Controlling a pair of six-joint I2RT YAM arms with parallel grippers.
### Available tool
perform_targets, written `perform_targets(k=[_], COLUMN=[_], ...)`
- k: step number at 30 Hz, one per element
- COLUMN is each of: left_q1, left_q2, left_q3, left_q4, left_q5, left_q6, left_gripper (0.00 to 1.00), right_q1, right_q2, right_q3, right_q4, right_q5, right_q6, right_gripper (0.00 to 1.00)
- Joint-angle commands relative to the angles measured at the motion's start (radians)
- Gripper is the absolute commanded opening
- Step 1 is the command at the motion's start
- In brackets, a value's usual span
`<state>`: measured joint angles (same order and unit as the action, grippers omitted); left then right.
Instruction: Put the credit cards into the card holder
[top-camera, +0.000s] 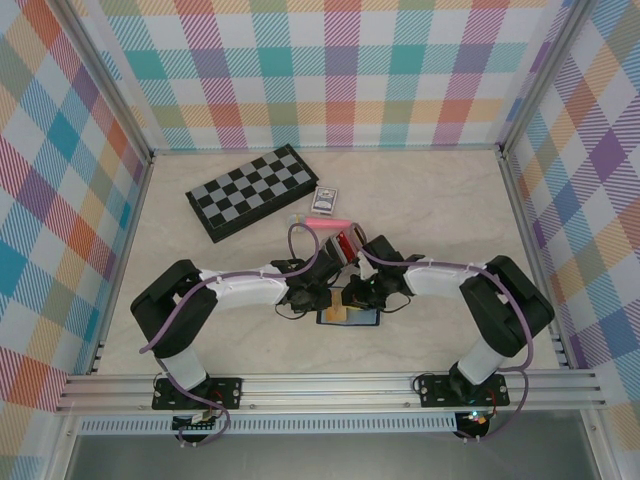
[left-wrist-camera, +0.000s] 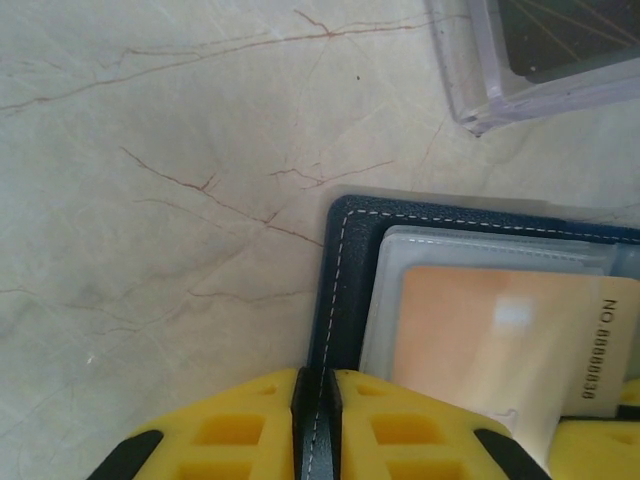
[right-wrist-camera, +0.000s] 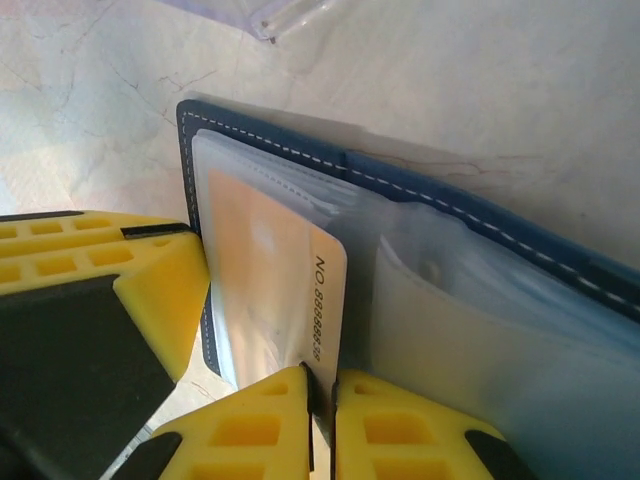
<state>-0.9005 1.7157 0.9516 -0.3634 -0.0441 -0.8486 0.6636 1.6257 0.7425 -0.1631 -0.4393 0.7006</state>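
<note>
Card holder (top-camera: 348, 317) lies open on pale veined surface (top-camera: 430, 200), plaid walls (top-camera: 330, 70) round it. Chessboard (top-camera: 252, 190) & playing-card pack (top-camera: 325, 200) sit well behind holder. Wrist cams add: clear box (left-wrist-camera: 520, 70) corner just beyond holder, and orange card (right-wrist-camera: 265, 270) at holder's clear sleeve, in or on it can't tell. Both arms bend inward, meeting over holder. Left fingers (left-wrist-camera: 230, 430) are pressed together on its navy edge; right fingers (right-wrist-camera: 400, 430) pinch orange card's edge.

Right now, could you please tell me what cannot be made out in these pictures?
- Top view: card holder mostly hidden under both arms; playing-card pack print too small to read.
- Left wrist: the card holder's far half, cut off by the right edge.
- Right wrist: orange card lower edge, behind the right gripper.
</note>
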Motion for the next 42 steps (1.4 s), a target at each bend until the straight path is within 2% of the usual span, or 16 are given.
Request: perform_targets(k=[1, 9, 16, 21, 26, 29, 40, 42], left_q1=[0.003, 0.003, 0.003, 0.003, 0.003, 0.003, -0.002, -0.002], left_q2=[0.027, 0.015, 0.016, 0.029, 0.050, 0.061, 0.052, 0.047], left_q3=[-0.012, -0.021, -0.048, -0.048, -0.046, -0.047, -0.060, -0.063], left_q4=[-0.010, -0.013, -0.029, -0.037, -0.045, -0.048, -0.049, -0.045], left_q5=[0.022, 0.014, -0.003, -0.005, -0.005, -0.006, -0.008, -0.009], left_q6=[-0.004, -0.012, -0.030, -0.030, -0.030, -0.033, -0.037, -0.040], left_gripper=[0.17, 0.20, 0.16, 0.13, 0.11, 0.11, 0.10, 0.10], right_q1=[0.022, 0.033, 0.033, 0.033, 0.033, 0.031, 0.003, -0.008], right_q2=[0.027, 0.020, -0.073, -0.059, -0.053, -0.073, -0.020, -0.030], right_q3=[0.020, 0.025, 0.068, 0.070, 0.117, 0.116, 0.041, 0.013], right_q4=[0.020, -0.004, -0.264, -0.378, -0.542, -0.588, -0.611, -0.569], right_q5=[-0.029, 0.005, 0.235, 0.337, 0.512, 0.566, 0.587, 0.548], right_q6=[0.034, 0.077, 0.022, 0.000, 0.020, 0.042, 0.114, 0.109], right_gripper=[0.12, 0.14, 0.23, 0.23, 0.22, 0.23, 0.22, 0.22])
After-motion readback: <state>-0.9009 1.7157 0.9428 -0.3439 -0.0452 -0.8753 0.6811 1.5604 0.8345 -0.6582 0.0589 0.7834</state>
